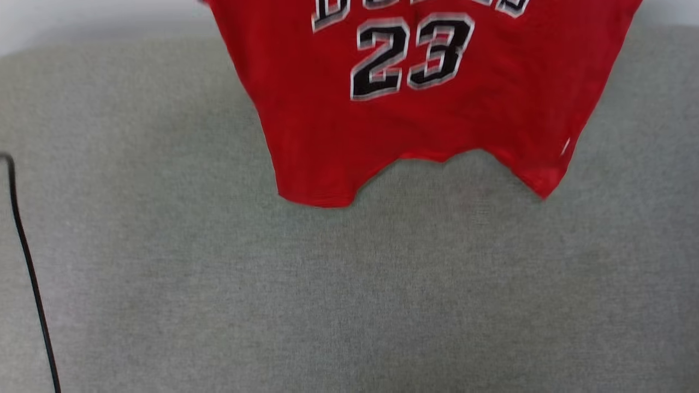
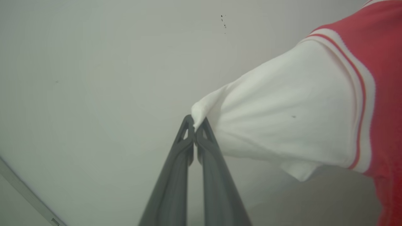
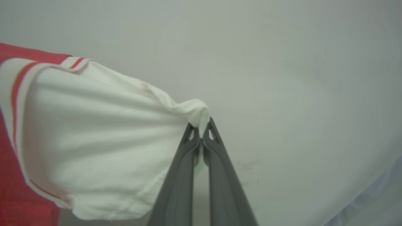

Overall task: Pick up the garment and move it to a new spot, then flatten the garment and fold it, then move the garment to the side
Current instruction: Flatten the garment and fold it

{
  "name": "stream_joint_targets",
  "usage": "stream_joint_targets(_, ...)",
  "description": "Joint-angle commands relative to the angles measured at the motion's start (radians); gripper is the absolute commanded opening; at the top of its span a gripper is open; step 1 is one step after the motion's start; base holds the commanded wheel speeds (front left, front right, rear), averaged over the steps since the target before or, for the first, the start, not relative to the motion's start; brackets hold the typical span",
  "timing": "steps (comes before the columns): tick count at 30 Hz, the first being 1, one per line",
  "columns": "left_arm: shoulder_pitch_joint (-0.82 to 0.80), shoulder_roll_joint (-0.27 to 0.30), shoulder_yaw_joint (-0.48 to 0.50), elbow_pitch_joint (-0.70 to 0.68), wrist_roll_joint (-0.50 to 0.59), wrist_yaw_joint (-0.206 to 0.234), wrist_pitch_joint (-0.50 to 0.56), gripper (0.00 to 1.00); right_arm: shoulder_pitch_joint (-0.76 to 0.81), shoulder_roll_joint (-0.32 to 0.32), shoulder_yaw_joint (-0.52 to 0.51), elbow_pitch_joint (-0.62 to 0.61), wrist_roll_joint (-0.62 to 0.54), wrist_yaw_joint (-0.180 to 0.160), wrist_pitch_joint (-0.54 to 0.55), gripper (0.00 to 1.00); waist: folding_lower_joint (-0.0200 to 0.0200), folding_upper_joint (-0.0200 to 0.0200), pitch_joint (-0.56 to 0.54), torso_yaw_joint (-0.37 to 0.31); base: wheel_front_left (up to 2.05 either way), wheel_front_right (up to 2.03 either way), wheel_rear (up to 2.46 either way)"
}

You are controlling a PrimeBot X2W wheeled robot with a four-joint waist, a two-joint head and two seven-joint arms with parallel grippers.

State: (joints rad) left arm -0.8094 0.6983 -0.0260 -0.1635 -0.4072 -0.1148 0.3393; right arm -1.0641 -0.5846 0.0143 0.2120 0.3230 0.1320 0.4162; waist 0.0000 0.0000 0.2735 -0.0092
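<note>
Garment (image 1: 426, 125) hangs, its lettering (image 1: 327, 13) cut off at the top edge.

Left fingers (image 2: 174, 179), right fingers (image 3: 221, 179): long, dark grey, tapering, triangular cutout near tips.

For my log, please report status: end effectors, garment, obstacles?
Left end effector shut on one white sleeve, right end effector on the other. Red jersey shirt numbered 23 hangs over grey fabric surface. Thin black cable far left, clear of it.
</note>
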Motion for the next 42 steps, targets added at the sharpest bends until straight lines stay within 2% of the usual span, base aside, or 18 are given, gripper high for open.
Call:
stream_joint_targets(1, -0.053, 0.015, -0.014, 0.033, 0.000, -0.002, 0.007, 0.00, -0.042, -0.004, 0.005, 0.027, -0.015, -0.002, -0.017, 0.00, 0.0000, 0.0000, 0.074, 0.003, 0.00, 0.00, 0.00)
stream_joint_targets(6, -0.291, 0.055, -0.111, 0.148, 0.009, -0.011, 0.018, 0.00, -0.209, -0.008, 0.040, 0.129, -0.046, -0.002, -0.066, 0.00, 0.0000, 0.0000, 0.183, 0.014, 0.00, 0.00, 0.00)
stream_joint_targets(10, -0.487, 0.060, -0.195, 0.264, 0.028, -0.013, -0.026, 0.00, -0.351, 0.005, 0.037, 0.230, -0.082, -0.002, -0.131, 0.00, 0.0000, 0.0000, 0.246, 0.023, 0.00, 0.00, 0.00)
stream_joint_targets(17, -0.799, 0.018, -0.329, 0.480, 0.061, -0.014, -0.172, 0.00, -0.552, 0.043, 0.022, 0.400, -0.156, -0.002, -0.212, 0.00, 0.0000, 0.0000, 0.331, 0.032, 0.00, 0.00, 0.00)
stream_joint_targets(22, -0.928, -0.030, -0.386, 0.633, 0.078, -0.014, -0.281, 0.00, -0.626, 0.073, 0.017, 0.502, -0.194, -0.002, -0.291, 0.00, 0.0000, 0.0000, 0.377, 0.041, 0.00, 0.00, 0.00)
stream_joint_targets(29, -0.930, -0.074, -0.466, 0.794, 0.066, -0.014, -0.413, 0.00, -0.626, 0.101, 0.055, 0.597, -0.190, -0.002, -0.371, 0.00, 0.0000, 0.0000, 0.414, 0.052, 0.00, 0.00, 0.00)
stream_joint_targets(34, -0.836, -0.087, -0.565, 0.849, 0.082, -0.014, -0.502, 0.00, -0.552, 0.122, 0.088, 0.647, -0.149, -0.002, -0.420, 0.00, 0.0000, 0.0000, 0.398, 0.054, 0.00, 0.00, 0.00)
stream_joint_targets(42, -0.609, -0.141, -0.576, 0.873, 0.011, -0.008, -0.580, 0.00, -0.363, 0.119, 0.146, 0.675, -0.077, -0.002, -0.447, 0.00, 0.0000, 0.0000, 0.312, 0.064, 0.00, 0.00, 0.00)
